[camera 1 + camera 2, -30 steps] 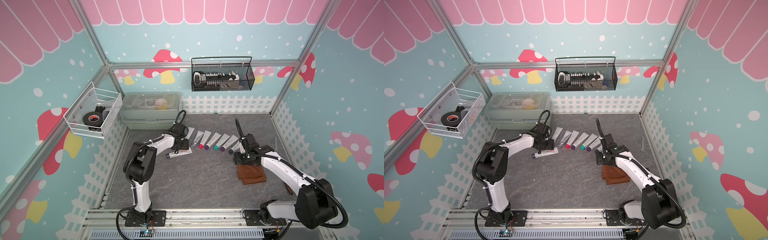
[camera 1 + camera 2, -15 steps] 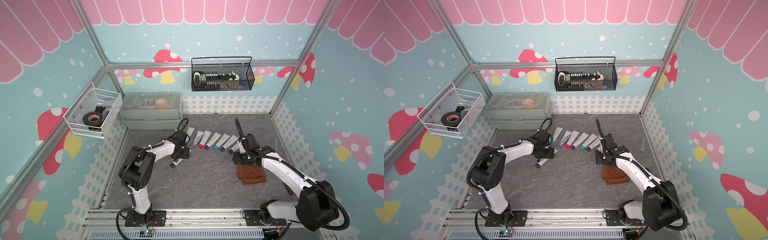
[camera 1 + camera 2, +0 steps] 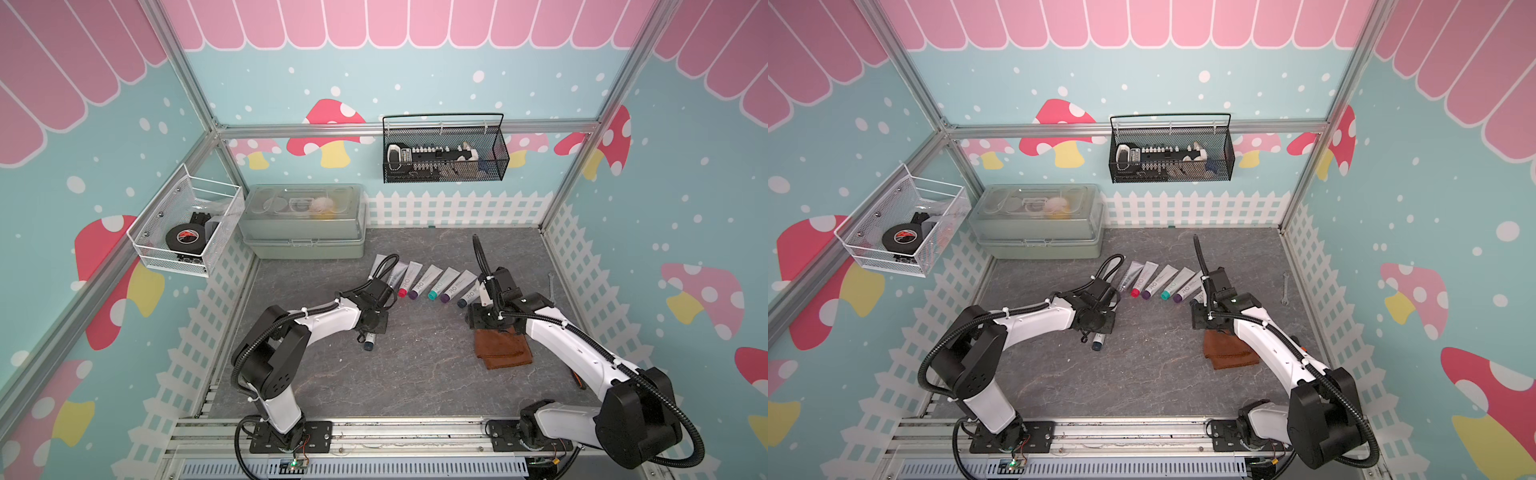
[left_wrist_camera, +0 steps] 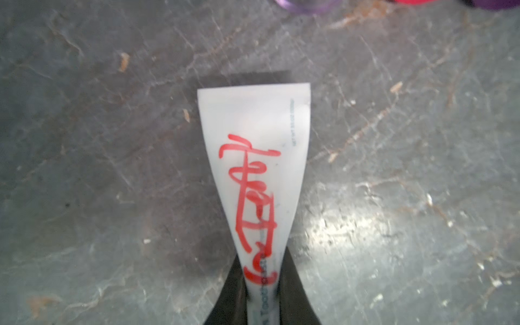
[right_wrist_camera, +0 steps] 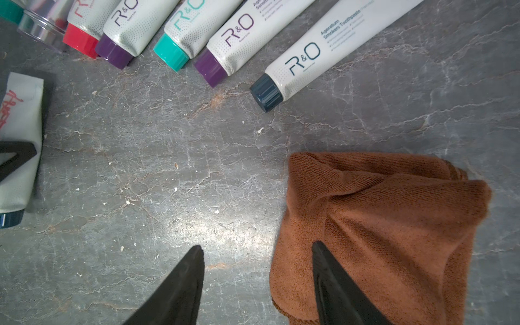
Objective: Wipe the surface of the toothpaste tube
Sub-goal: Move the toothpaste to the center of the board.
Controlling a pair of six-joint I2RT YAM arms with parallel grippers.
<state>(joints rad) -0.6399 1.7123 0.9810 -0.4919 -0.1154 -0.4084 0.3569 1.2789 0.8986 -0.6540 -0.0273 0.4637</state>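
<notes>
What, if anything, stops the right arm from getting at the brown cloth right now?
Probably nothing, so yes: the right pincer is open, one finger over the cloth, which lies uncovered on the table.

The middle of the gray floor (image 3: 419,374) is bare, from between the two arms all the way to the front rail (image 3: 374,432). There is lots of room to move there. Behind it, a row of toothpaste tubes (image 3: 432,280) lies side by side. The green box (image 3: 303,232) fills the back left corner. The brown cloth (image 3: 503,351) lies right by the right arm (image 3: 569,343). One tube with red scribble (image 4: 253,168) is at the end of the left arm (image 3: 328,320). A small wrench (image 3: 551,286) lies near the right fence (image 3: 579,291). Past the row, the floor is bare up to the back fence (image 3: 457,210).
</notes>
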